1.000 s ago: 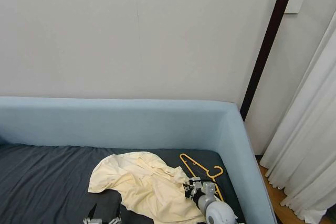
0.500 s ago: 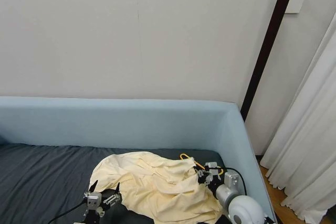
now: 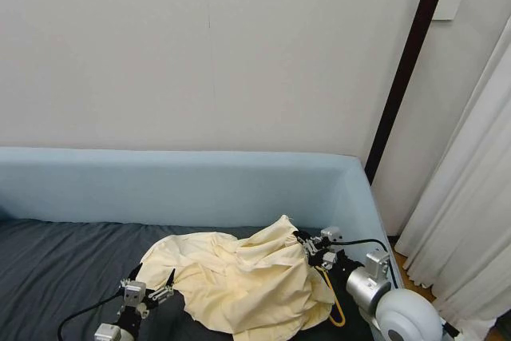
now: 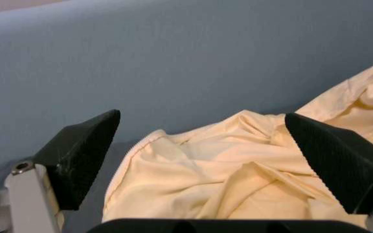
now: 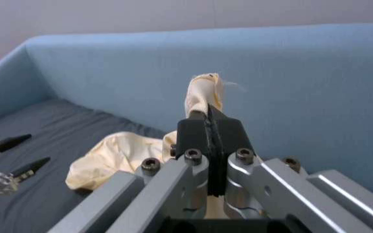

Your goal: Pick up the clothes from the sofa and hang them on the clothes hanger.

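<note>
A pale yellow garment (image 3: 239, 273) lies crumpled on the dark grey sofa seat (image 3: 56, 265). My right gripper (image 3: 302, 239) is shut on its right-hand edge and holds that part lifted into a peak. In the right wrist view the fingers (image 5: 211, 128) pinch a fold of the garment (image 5: 205, 92) that sticks up past them. An orange hanger (image 3: 335, 309) hangs partly hidden under the cloth near the right gripper. My left gripper (image 3: 148, 283) stands open just left of the garment's lower edge. Its two dark fingertips (image 4: 83, 150) frame the garment (image 4: 238, 179) in the left wrist view.
The light blue sofa back (image 3: 176, 189) and right armrest (image 3: 363, 213) enclose the seat. A dark clothes-rack post (image 3: 403, 77) rises behind the armrest at the right. White curtains (image 3: 471, 213) hang at the far right, with wooden floor below.
My right gripper has risen and moved right, pulling the garment's edge up into a peak. The left gripper has come further up into view beside the garment. The hanger has shifted down.
</note>
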